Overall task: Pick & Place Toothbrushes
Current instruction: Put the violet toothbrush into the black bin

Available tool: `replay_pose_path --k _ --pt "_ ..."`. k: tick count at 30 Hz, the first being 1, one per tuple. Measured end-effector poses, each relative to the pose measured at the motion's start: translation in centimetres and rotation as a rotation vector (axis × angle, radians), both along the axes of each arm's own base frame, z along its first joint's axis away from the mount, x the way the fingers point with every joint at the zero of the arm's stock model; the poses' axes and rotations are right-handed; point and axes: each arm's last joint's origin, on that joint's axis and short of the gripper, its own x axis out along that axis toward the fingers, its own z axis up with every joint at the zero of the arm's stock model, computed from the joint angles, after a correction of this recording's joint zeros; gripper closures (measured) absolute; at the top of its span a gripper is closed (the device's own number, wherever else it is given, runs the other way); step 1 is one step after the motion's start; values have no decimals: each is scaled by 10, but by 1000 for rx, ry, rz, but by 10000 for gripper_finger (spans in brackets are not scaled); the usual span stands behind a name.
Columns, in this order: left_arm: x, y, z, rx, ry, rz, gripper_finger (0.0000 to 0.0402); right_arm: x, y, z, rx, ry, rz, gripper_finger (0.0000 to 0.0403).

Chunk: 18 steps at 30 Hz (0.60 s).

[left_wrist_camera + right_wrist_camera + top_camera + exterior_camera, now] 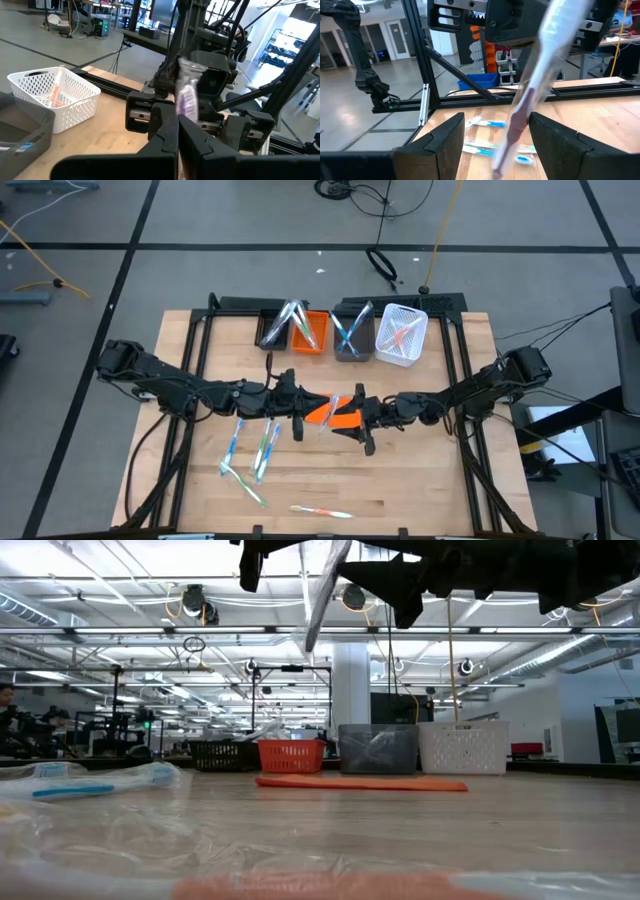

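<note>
Overhead view of the wooden worktop (420, 490). The left hand (297, 402) and right hand (352, 418) meet at centre above a flat orange sheet (340, 418). Four bins line the far edge: black (272, 330), orange (312, 333), grey (352, 340), white (402, 335). Loose toothbrushes (250, 455) lie near the front-left; one more (320, 511) lies at the front edge.
</note>
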Motion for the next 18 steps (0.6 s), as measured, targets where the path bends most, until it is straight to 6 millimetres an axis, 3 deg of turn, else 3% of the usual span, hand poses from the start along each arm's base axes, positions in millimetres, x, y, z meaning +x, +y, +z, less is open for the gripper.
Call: replay_pose_path --k 6,11,18 --pt "0 0 0 0 0 0 401 8 4 -17 11 -2 10 188" --pt "0 0 0 0 2 0 401 26 9 -28 15 -2 10 188" --pt "0 -1 -2 3 21 -15 401 37 10 -29 10 17 5 188"
